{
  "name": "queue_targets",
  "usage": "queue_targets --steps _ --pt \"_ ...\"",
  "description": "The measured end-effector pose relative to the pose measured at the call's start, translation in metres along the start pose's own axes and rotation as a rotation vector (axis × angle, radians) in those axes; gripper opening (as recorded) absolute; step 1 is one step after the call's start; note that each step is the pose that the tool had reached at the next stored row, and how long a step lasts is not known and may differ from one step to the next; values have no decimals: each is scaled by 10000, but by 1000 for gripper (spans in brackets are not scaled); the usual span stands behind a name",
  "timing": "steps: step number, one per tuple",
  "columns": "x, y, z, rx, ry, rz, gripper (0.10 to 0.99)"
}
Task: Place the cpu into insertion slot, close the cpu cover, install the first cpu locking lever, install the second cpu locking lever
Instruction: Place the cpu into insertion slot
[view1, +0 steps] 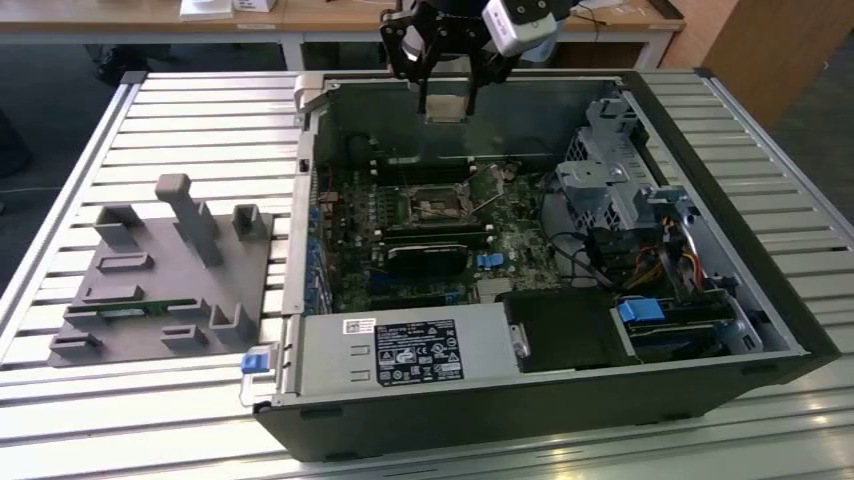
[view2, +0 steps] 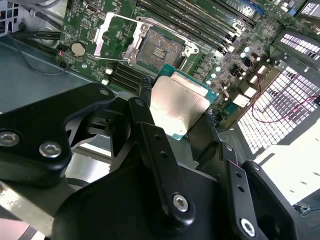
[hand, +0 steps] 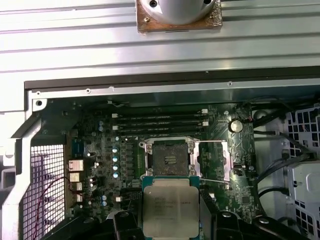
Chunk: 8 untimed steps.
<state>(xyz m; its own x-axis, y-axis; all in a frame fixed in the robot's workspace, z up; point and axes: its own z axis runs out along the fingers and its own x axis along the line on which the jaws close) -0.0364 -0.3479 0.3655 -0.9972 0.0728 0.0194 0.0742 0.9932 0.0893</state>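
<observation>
The pincer (view1: 447, 103), gripping the cpu (view2: 180, 105) by two opposite edges, hangs over the open computer case (view1: 561, 400), not yet at the bare insertion slot (hand: 170, 159), whose cpu cover (hand: 214, 160) is flipped open; the cpu likely needs lowering level and squared to it.

We've got a slatted metal table (view1: 160, 110) carrying everything here. Sitting right on it toward the exterior view's right is the black computer case (view1: 534, 415), lying with its open side up. Just beside it on the exterior view's left there's a grey moulded holder tray (view1: 147, 290) with upright posts.
</observation>
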Motion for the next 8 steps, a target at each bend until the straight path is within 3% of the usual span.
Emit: queue_targets --steps 8 --pt "0 0 0 -3 -12 138 541"
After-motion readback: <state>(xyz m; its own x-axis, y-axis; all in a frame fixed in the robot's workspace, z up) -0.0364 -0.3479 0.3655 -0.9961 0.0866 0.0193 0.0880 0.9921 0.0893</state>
